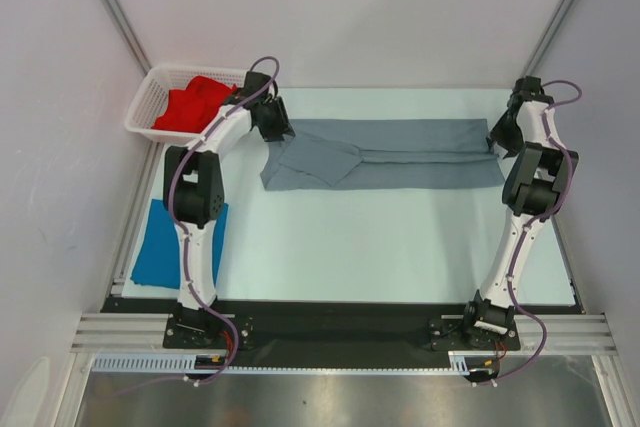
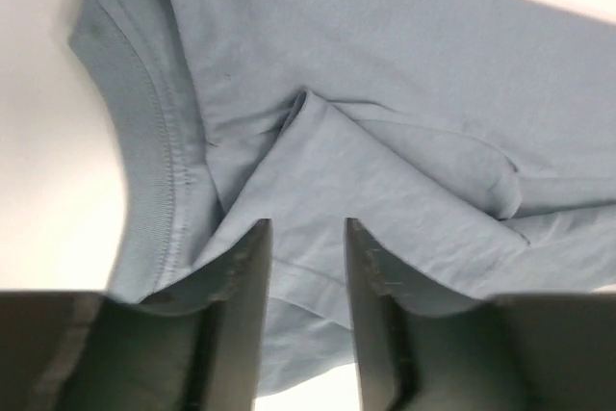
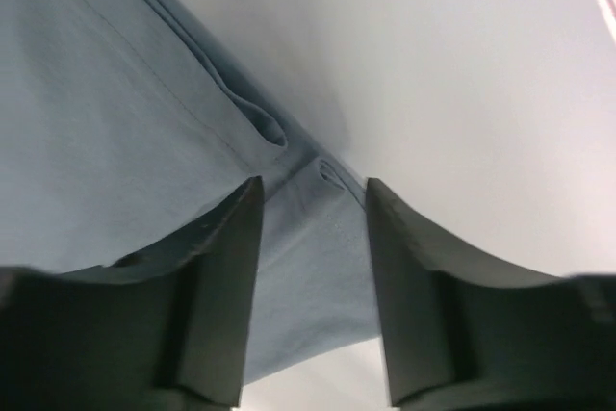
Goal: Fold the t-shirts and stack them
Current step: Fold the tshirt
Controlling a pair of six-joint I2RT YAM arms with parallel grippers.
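Observation:
The slate grey t-shirt lies folded lengthwise into a long strip across the far part of the table. My left gripper is open just above its left end, by the collar; grey cloth shows between the fingers. My right gripper is open at the strip's right end, with a corner of the shirt between its fingers. The red t-shirt lies bunched in the white basket. The bright blue t-shirt lies folded at the table's left edge, partly behind the left arm.
The white mesh basket stands at the far left corner. A black strip with both arm bases runs along the near edge. Aluminium frame posts and white walls close in the table on three sides.

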